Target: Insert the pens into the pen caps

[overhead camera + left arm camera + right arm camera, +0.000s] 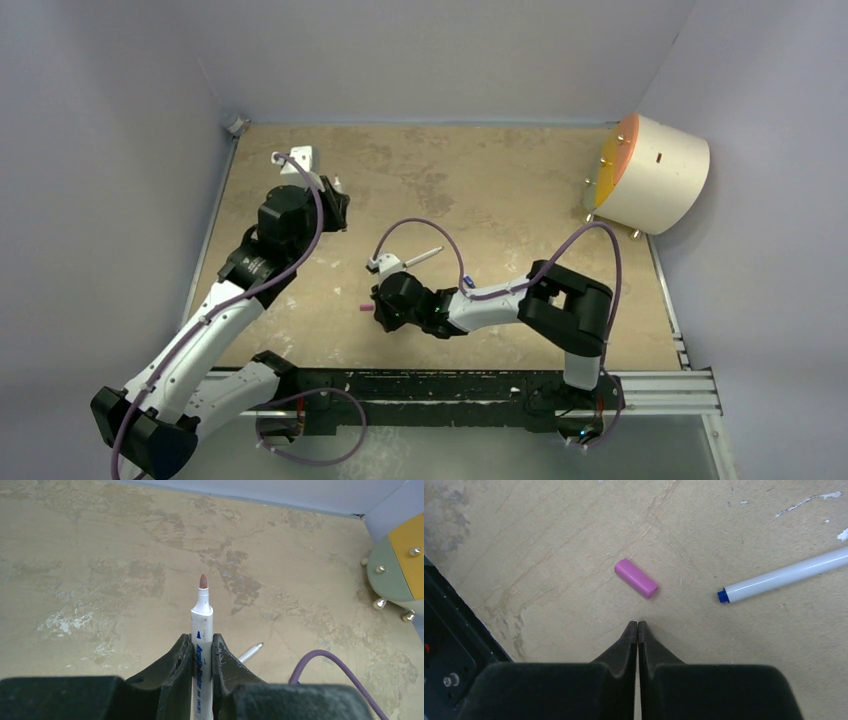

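My left gripper [338, 200] is shut on a white pen [202, 630] whose reddish-brown tip points up and away; in the left wrist view the gripper [202, 641] clamps the barrel, held above the table. A second pen [422, 257] lies on the table mid-centre, also in the left wrist view [250, 653] and, blue-ended, in the right wrist view [784, 575]. The pink cap [636, 578] lies on its side just ahead of my right gripper [637, 624], which is shut and empty; from above the cap [365, 308] is left of that gripper [382, 305]. A small blue piece [467, 283] sits by the right forearm. The orange cap is out of view.
A round white drum [655, 170] with an orange face and metal pegs stands at the back right, also in the left wrist view [400, 570]. Grey walls close the table on three sides. A metal rail [480, 390] runs along the near edge. Purple cables loop over both arms.
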Available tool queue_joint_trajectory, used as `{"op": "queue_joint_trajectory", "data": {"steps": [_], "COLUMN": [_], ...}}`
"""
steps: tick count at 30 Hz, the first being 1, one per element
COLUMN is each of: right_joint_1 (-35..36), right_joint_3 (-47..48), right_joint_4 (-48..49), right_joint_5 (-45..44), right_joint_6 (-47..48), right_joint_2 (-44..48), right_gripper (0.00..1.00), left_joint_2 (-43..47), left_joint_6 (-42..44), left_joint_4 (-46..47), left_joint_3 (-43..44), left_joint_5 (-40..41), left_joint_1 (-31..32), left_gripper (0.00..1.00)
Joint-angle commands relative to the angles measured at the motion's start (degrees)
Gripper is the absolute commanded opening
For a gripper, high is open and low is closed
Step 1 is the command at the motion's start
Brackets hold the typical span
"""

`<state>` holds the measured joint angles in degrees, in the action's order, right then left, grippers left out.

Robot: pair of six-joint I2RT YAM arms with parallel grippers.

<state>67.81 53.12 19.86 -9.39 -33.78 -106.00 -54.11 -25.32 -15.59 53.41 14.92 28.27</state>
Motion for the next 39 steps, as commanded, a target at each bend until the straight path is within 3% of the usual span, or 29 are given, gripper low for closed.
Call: {"op": "queue_joint_trajectory", "data": {"steps": [1, 9, 28, 30, 35, 39], "right_joint_1": [0.3, -1.2, -5.9, -5.8, -5.6, -4.9], "right_joint_3": [1.8, 10.0, 15.4, 14.1, 11.5, 13.0], "right_joint_4": [-0.4, -5.0, -2.7, -1.4, 0.1, -5.0], "right_joint_5": [0.2, -2.4, 1.4, -1.8, -6.9, -11.5], "right_joint_6": [-2.1, 1.0, 2.5, 2.1, 1.8, -0.6], "right_joint_2": [-0.6, -4.4, -7.6, -5.2, -0.3, -0.6], "right_gripper": [0.01, 0.00, 0.01, 0.08, 0.38, 0.46], "left_joint_2": [0.3, 1.4, 3.8, 3.8, 4.2, 4.1], "left_joint_6": [3.3, 2.5, 2.5, 2.4, 2.1, 2.0], "left_joint_4": [0.6, 2.0, 2.6, 2.8, 3.6, 3.5], "left_joint_3": [3.0, -0.6, -3.5, -3.6, -3.7, -4.1], "left_joint_5": [-5.4, -10.5, -10.3, -10.6, -11.3, -11.0], "left_joint_1": [-1.8, -6.3, -7.1, -7.3, -8.0, -8.4], "left_gripper": [0.00, 0.00, 0.00, 0.00, 0.00, 0.00]}}
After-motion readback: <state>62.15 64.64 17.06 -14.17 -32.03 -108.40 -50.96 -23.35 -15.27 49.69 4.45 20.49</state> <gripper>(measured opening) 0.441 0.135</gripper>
